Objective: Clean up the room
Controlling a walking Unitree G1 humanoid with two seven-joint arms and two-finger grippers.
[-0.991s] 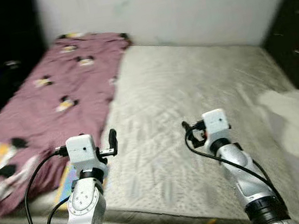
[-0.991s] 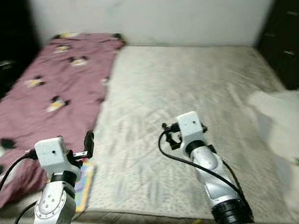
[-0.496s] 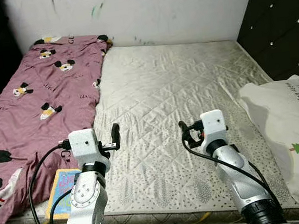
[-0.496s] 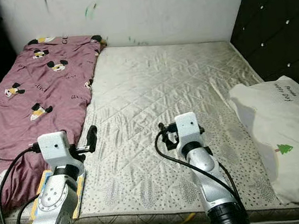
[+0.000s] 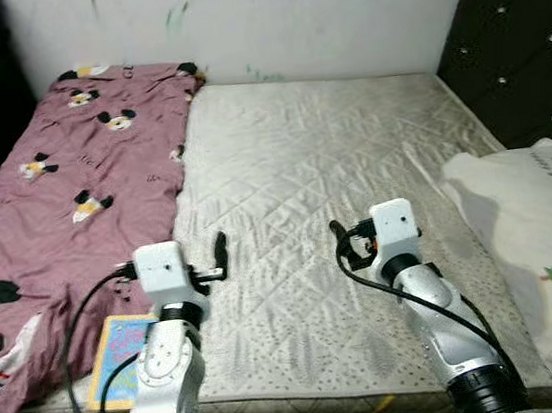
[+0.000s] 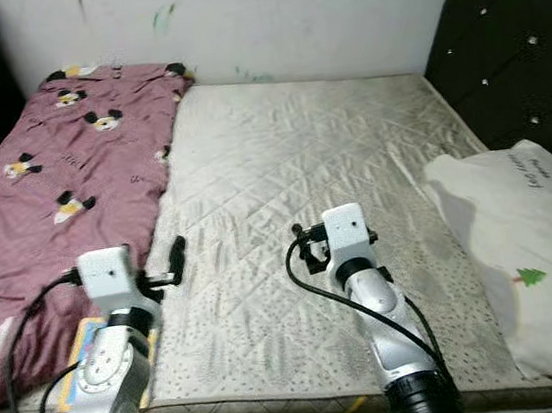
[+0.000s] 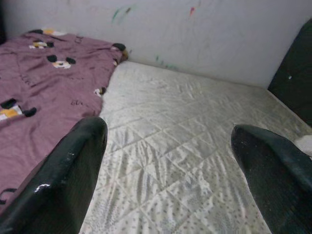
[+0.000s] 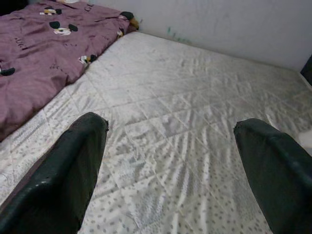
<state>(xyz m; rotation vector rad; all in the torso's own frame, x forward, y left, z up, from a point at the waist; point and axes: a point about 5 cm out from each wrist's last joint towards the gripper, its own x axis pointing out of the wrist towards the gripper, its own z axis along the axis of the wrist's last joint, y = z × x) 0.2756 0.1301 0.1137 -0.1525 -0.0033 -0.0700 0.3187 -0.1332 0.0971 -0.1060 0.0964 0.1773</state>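
Where left arm overlaps, book (image 5: 122, 348) part hidden (jaws spread).

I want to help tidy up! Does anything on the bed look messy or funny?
Yes. The pink blanket is bunched on the left side, leaving the mattress bare. A colourful book lies at the blanket's edge, and the wall has paint marks.

We see the blur of a second ago gone; the bed (image 5: 331, 159) and white pillow (image 5: 534, 255) are sharp. Our left tool (image 5: 220, 257) sits slightly further right than before.
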